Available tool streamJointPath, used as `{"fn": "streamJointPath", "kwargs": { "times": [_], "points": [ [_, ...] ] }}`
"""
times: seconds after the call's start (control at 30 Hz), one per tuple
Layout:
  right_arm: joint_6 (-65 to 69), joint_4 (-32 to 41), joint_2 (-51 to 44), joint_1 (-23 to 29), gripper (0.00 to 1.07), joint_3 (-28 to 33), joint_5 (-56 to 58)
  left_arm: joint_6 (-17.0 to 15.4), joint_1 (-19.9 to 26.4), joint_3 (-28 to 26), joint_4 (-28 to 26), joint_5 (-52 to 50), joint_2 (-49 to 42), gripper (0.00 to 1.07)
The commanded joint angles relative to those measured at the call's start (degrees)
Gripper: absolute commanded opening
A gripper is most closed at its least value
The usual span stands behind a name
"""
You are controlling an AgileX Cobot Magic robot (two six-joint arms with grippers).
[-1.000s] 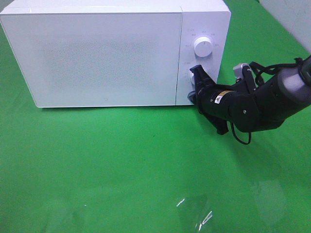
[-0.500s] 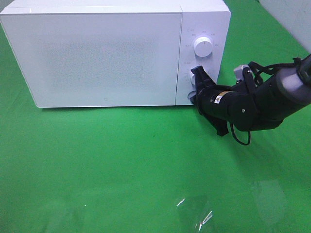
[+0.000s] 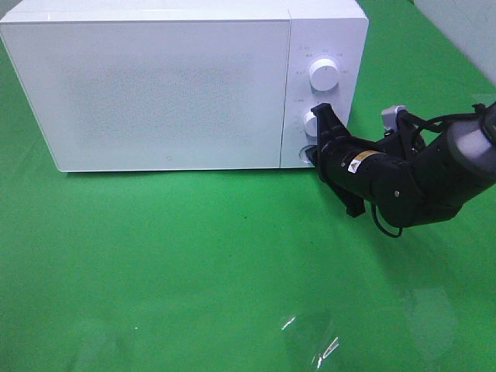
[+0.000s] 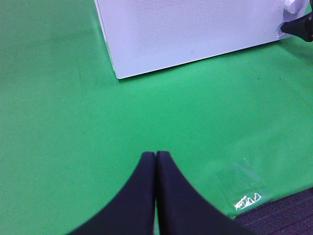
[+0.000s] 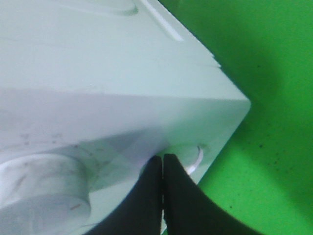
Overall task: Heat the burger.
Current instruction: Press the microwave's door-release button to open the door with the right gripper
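Observation:
The burger is hidden; no view shows it. The white microwave stands at the back of the green table with its door closed, and also shows in the left wrist view and the right wrist view. My right gripper is shut and empty, its tips at the round button at the bottom of the control panel, below the lower knob. In the right wrist view the right gripper touches the panel there. My left gripper is shut and empty, hovering over bare green cloth in front of the microwave.
An upper knob sits above the lower one on the panel. A patch of clear tape lies on the green cloth near the front edge. The left wrist view shows the table's edge and dark floor.
My right arm has shifted slightly right and the gripper's body has come partly off the lower knob, which now shows more. Its tips stay at the bottom button.

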Motion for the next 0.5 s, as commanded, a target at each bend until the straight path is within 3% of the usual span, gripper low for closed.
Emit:
{"fn": "streamJointPath", "kwargs": {
  "times": [0.03, 0.3, 0.5],
  "points": [
    [-0.4, 3.0, -1.8, 0.9, 0.0, -0.9, -14.2, 0.1, 0.1, 0.2, 0.2, -0.7, -1.3, 0.0],
    [-2.0, 7.4, -0.7, 1.1, 0.0, -2.5, -14.8, 0.1, 0.1, 0.2, 0.2, -0.7, -1.3, 0.0],
    [-2.0, 8.4, 0.9, 1.1, 0.0, -7.4, -15.8, 0.1, 0.1, 0.2, 0.2, -0.7, -1.3, 0.0]
  ]
}}
